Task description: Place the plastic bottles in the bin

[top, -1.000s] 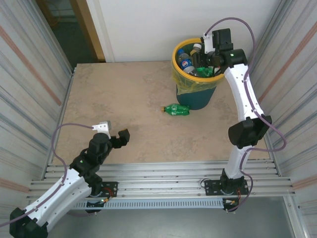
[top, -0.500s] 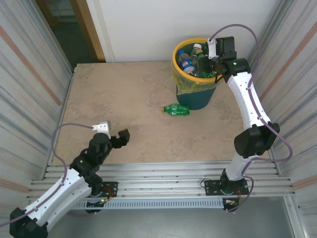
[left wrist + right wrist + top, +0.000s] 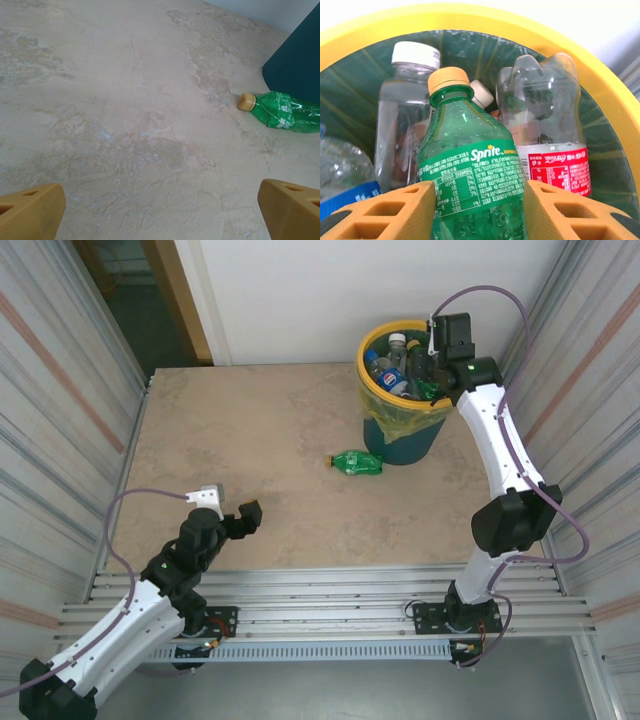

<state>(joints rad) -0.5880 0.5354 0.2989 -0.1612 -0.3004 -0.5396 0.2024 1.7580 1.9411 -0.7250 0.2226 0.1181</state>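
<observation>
The bin point(image 3: 404, 445) is a teal wastebasket with a yellow rim point(image 3: 470, 20) and a green-yellow liner, standing at the far right of the floor. Several plastic bottles lie inside it. My right gripper point(image 3: 426, 366) reaches over the rim into the bin. In the right wrist view its orange fingers point(image 3: 385, 215) press both sides of a green Sprite bottle point(image 3: 470, 170). Behind it stand a clear white-capped bottle point(image 3: 402, 125) and a red-labelled one point(image 3: 550, 130). Another green bottle point(image 3: 357, 462) lies on the floor beside the bin point(image 3: 300, 60), also in the left wrist view point(image 3: 282, 111). My left gripper point(image 3: 245, 518) is open near the front left.
Corrugated metal walls close in both sides, and a white wall stands behind the bin. The beige stone floor point(image 3: 260, 440) stretches between my left gripper and the bottle on the floor. Metal rails point(image 3: 320, 610) carry both arm bases at the near edge.
The right gripper has shifted a little right inside the bin, and the bin has slid slightly right with it. The left arm and the floor bottle have not moved.
</observation>
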